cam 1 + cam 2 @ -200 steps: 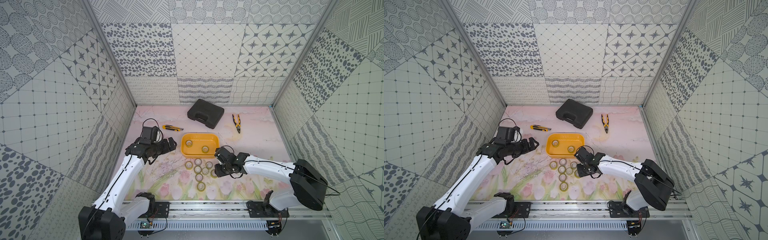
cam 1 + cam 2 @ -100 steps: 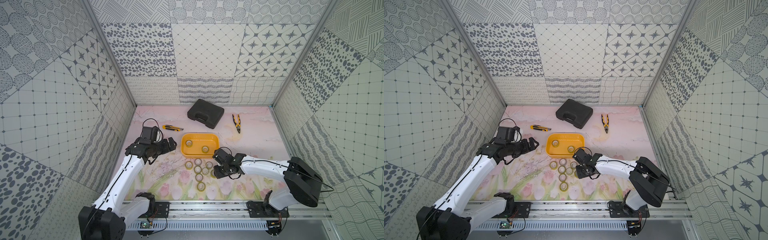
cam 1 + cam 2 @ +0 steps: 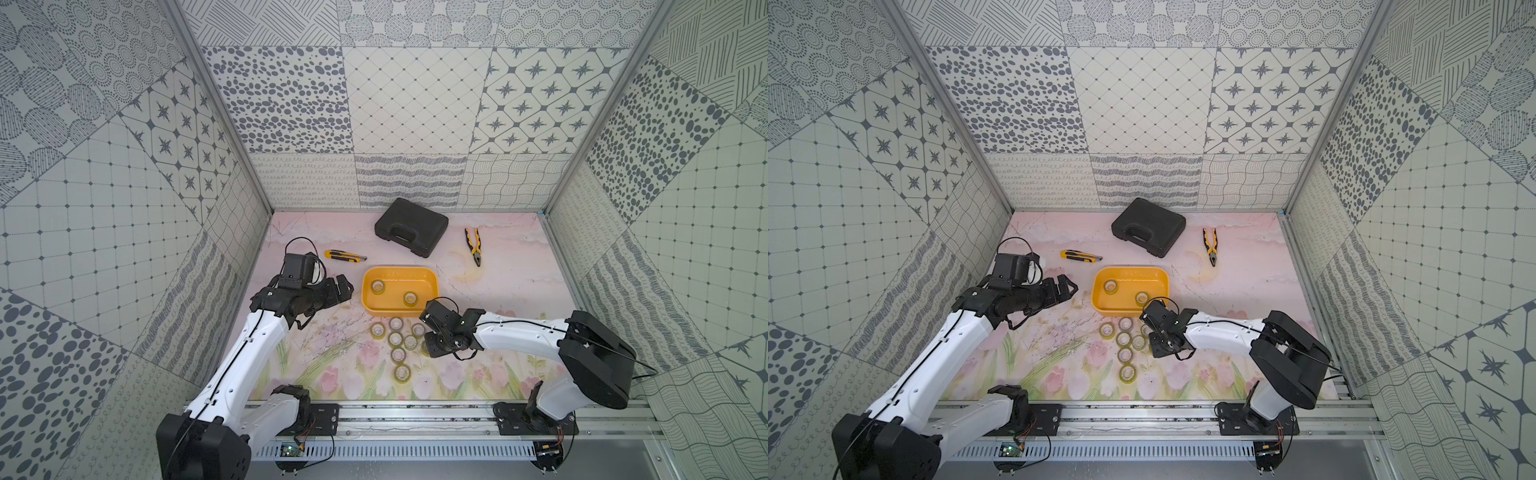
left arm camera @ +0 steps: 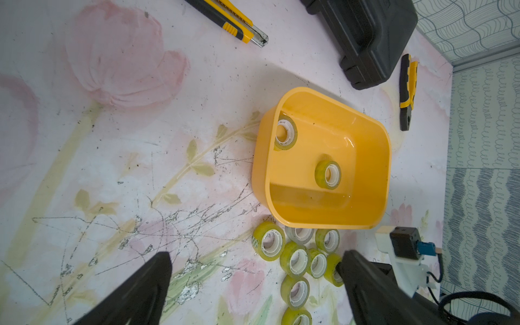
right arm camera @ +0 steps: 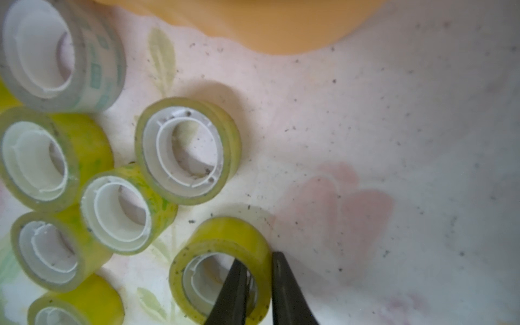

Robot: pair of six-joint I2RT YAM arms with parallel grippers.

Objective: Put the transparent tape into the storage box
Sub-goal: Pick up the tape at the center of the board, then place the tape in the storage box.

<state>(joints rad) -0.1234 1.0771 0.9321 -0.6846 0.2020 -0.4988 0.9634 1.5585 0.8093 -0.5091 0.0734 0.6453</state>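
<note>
Right fingers (image 5: 284, 292) astride transparent tape (image 5: 225, 235) wall

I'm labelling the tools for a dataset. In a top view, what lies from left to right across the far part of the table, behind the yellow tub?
utility knife → black toolcase → pliers. The yellow tub is left out because it overlaps the toolcase sideways.
</note>
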